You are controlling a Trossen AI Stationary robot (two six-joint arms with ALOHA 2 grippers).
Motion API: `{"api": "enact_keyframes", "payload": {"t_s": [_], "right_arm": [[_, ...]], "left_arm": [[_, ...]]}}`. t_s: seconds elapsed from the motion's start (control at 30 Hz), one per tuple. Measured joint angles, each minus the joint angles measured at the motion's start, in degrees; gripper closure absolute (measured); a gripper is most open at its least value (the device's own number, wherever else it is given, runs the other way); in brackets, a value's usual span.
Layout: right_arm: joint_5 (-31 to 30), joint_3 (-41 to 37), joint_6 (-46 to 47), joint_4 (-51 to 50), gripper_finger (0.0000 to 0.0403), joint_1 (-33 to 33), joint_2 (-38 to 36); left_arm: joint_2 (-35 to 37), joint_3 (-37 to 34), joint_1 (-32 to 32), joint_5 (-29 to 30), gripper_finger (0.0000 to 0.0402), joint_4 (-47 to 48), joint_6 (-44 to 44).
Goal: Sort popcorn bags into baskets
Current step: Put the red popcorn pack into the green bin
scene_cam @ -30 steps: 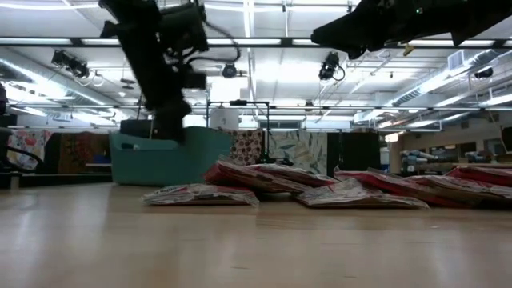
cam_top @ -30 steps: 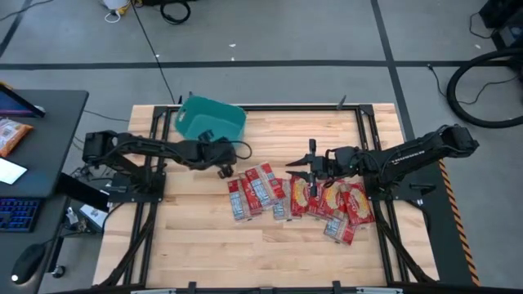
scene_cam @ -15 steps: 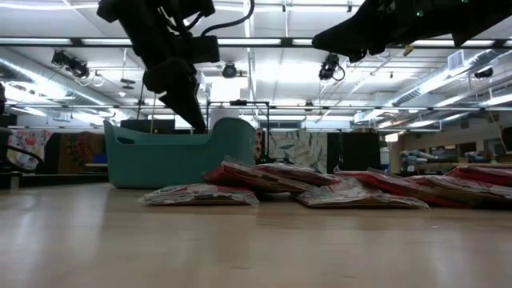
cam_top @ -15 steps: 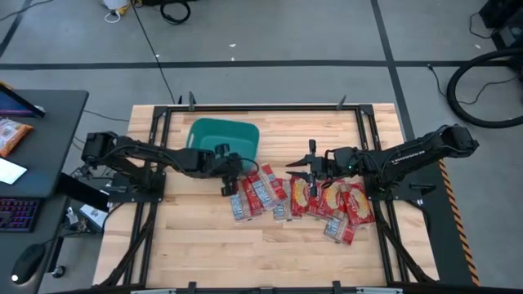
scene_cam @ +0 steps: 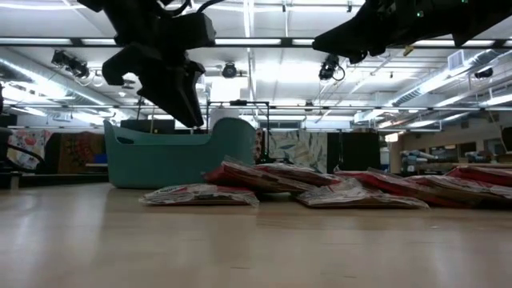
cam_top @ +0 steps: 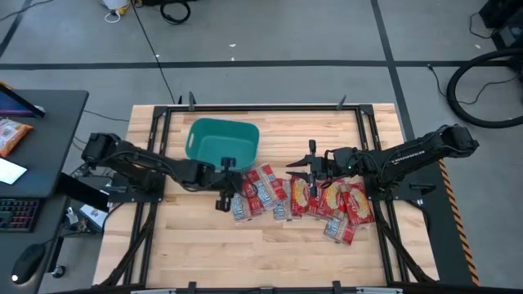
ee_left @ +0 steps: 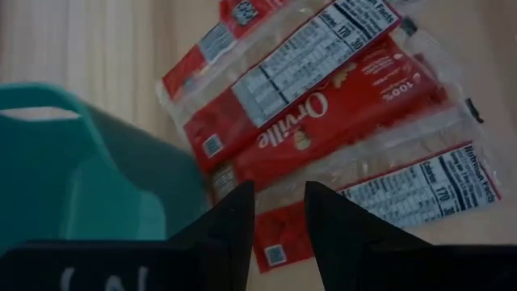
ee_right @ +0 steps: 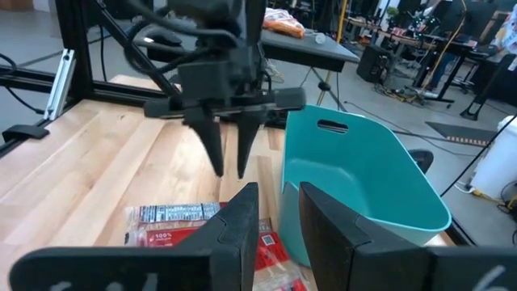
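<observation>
Pale wooden table [cam_top: 270,253] (black-framed) on a grey floor [cam_top: 270,33].

My fingers [ee_left: 234,230] are black. At my ten o'clock the basket [cam_top: 222,140] is plain teal. The popcorn bags [cam_top: 298,196] at my twelve o'clock are red with white label panels, black print, yellow patches and clear edges. The table [cam_top: 196,245] is pale striped wood.

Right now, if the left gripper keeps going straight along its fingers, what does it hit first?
Probably the red popcorn bags lying flat on the wooden table; the left gripper, empty, points down at them beside the teal plastic basket. Depth is unclear.
</observation>
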State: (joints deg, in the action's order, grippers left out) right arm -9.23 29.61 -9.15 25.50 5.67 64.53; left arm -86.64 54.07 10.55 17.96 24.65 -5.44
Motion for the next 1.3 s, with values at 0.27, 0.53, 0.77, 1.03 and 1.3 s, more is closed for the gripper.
{"api": "enact_keyframes", "payload": {"t_s": [0.27,0.53,0.77,1.03,1.3], "right_arm": [[0.0,0.0,0.6,-0.7,0.0306,0.0,0.0],[0.0,0.0,0.7,-0.8,0.0306,0.0,0.0],[0.0,0.0,1.5,-0.8,0.0307,0.0,0.0],[0.0,0.0,1.5,-0.9,0.0307,0.0,0.0],[0.0,0.0,1.5,-1.1,0.0308,0.0,0.0]], "left_arm": [[-7.1,0.0,5.3,2.3,0.0282,-5.7,1.1],[-13.7,0.0,11.2,13.5,0.0214,-11.4,-4.3],[-18.6,-0.1,13.0,24.4,0.0198,-14.3,-17.0],[-21.0,0.0,12.0,25.2,0.0222,-18.0,-19.7],[-21.0,0.0,11.9,27.6,0.0249,-19.4,-21.4]]}}
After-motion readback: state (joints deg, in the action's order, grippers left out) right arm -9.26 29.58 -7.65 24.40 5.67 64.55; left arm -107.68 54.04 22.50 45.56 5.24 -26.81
